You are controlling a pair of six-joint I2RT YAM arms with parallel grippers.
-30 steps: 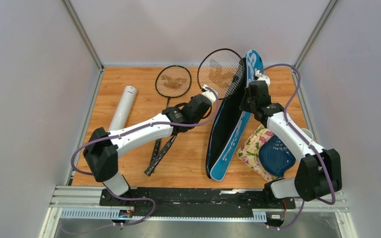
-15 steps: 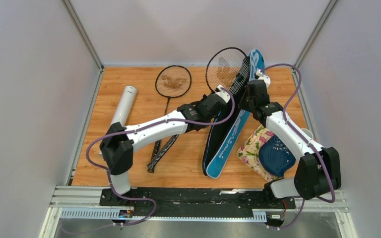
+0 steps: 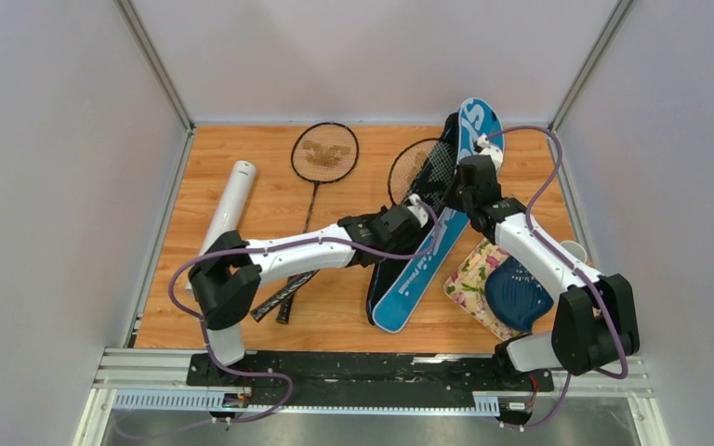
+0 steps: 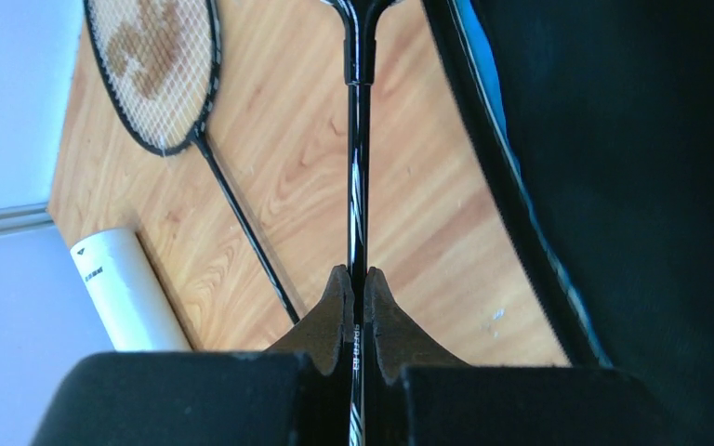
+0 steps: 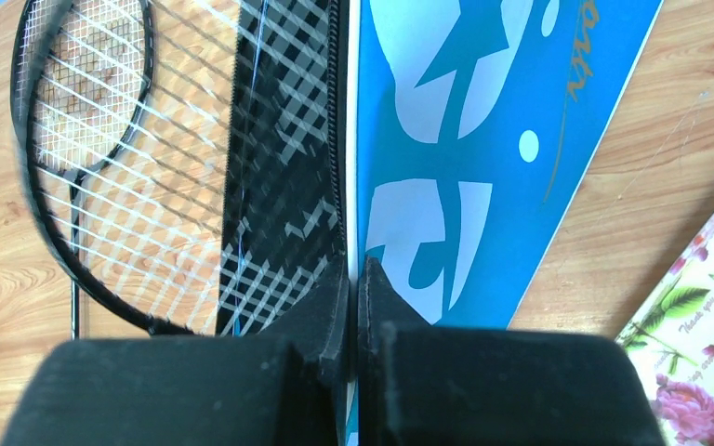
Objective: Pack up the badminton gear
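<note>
Packing up badminton gear: feeding one black racket (image 4: 357,186) head-first into the open mouth of the blue "SPORT" cover (image 5: 465,139), with the left end effector (image 4: 354,297) clenched on its thin shaft, apparently to steer the strung head between the flaps. Pinching the cover's zip edge in the right end effector (image 5: 353,279), clamped flat on it, seemingly to hold the upper flap raised and the opening wide. Head partly inside, judging by strings seen against the black lining; shaft and handle outside, trailing back across the tabletop (image 3: 335,297). Waiting further left, flat on the wood: the second racket (image 3: 323,153) and, near the left wall, the long white tube (image 3: 228,209). Tucked beside the cover's narrow end, under the right arm: a floral cloth (image 3: 472,269) with a dark blue shell-shaped object (image 3: 518,293) on it. All on a light wooden surface boxed in by plain pale-grey panels (image 3: 56,186).
</note>
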